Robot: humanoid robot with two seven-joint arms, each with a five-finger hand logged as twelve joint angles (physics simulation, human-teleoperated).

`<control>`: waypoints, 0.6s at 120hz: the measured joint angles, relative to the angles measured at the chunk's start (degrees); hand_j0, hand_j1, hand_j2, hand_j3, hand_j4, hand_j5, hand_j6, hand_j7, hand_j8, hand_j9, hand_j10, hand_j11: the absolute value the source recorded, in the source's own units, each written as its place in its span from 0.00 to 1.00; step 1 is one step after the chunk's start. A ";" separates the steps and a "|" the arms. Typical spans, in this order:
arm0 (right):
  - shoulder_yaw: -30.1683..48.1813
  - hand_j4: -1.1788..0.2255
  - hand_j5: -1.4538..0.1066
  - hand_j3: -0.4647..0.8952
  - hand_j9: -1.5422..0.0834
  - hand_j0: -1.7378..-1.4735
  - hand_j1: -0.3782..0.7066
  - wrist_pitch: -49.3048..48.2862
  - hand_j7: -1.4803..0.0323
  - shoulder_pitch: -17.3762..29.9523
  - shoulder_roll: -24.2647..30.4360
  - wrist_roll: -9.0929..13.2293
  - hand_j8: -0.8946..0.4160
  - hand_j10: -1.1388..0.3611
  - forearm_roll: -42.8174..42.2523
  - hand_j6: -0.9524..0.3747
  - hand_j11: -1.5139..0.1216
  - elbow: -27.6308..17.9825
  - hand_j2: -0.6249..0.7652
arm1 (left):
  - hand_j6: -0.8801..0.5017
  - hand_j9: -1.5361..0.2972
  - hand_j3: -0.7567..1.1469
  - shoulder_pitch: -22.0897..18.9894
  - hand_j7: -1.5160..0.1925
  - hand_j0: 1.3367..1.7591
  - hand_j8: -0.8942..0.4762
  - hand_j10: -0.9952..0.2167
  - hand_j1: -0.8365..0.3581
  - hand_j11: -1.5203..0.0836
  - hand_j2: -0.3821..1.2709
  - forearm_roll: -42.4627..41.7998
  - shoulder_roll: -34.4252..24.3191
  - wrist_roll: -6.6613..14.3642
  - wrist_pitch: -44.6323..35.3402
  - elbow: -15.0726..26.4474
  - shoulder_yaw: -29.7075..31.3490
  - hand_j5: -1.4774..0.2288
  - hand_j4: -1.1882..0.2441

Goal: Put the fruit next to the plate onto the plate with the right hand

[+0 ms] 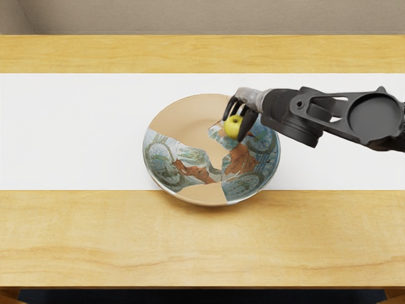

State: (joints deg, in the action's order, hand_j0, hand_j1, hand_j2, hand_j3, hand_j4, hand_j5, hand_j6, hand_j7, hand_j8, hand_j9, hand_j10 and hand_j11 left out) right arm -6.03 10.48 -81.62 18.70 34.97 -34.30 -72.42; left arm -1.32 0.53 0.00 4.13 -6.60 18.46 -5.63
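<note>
Fingers curled downward, the right hand [244, 105] is closing around a small yellow-green fruit [233, 126] a little right of the frame's centre. The dark fingertips [229, 109] are wrapping its top and sides, so the hand is gripping the fruit rather than lying spread.

The wooden table [95, 240] is running across the whole picture, its pale grain showing in a band along the top and a wider band along the bottom. A white runner [76, 133] is lying flat over the table's middle, stretching from the left edge to the right edge.

Toward the centre, a round plate [183, 117] is sitting on the runner, its lower rim just overlapping the bare wood. Its surface is showing plain tan areas at the upper left and bottom, with patches of blue-green and rust-coloured pattern between them and along the right.

The fruit is sitting inside the plate's outline, in its upper right part. Whether it is resting on the plate or being held just above it cannot be told.

Further right, the dark grey arm [342, 117] is reaching in from the right edge, nearly level, above the runner.
</note>
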 joint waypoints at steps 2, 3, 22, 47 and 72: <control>0.01 0.38 0.33 0.34 0.37 0.30 0.61 -0.01 0.39 0.10 -0.02 0.00 0.41 0.33 -0.01 0.42 0.34 0.01 0.64 | 0.64 0.84 0.40 0.00 0.89 0.76 0.65 0.82 0.99 0.95 0.23 0.00 0.00 0.00 0.00 0.00 0.00 0.87 0.83; 0.02 0.38 0.34 0.34 0.37 0.30 0.60 0.00 0.40 0.15 -0.03 0.00 0.41 0.34 -0.02 0.41 0.35 0.02 0.63 | 0.64 0.84 0.40 0.00 0.89 0.76 0.65 0.82 0.99 0.95 0.23 0.00 0.00 0.00 0.00 0.00 0.00 0.87 0.83; 1.07 0.62 0.65 0.34 0.68 0.30 0.30 -0.43 0.70 0.62 -0.09 0.03 0.55 0.56 0.18 0.57 0.65 -0.33 0.53 | 0.64 0.84 0.40 0.00 0.89 0.76 0.65 0.82 0.99 0.95 0.23 0.00 0.00 0.00 0.00 0.00 0.00 0.87 0.83; 6.58 0.75 0.82 0.34 0.84 0.30 0.14 -15.13 0.87 -1.00 7.31 0.03 0.62 0.68 12.46 0.65 0.82 -2.66 0.48 | 0.64 0.84 0.40 0.00 0.89 0.76 0.65 0.82 0.99 0.95 0.23 0.00 0.00 0.00 0.00 0.00 0.00 0.87 0.83; 9.05 0.80 0.88 0.34 0.90 0.30 0.08 -40.50 0.93 -2.91 19.88 -0.21 0.65 0.72 15.69 0.69 0.88 -2.54 0.46 | 0.64 0.84 0.40 0.00 0.89 0.76 0.65 0.82 0.99 0.95 0.23 0.00 0.00 0.00 0.00 0.00 0.00 0.87 0.83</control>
State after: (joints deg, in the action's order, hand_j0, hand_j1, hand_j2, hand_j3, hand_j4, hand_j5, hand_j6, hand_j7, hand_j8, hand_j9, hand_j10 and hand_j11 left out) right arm 3.02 -30.01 -84.53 38.58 34.76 -18.62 -74.96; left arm -1.32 0.53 0.00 4.13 -6.60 18.46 -5.63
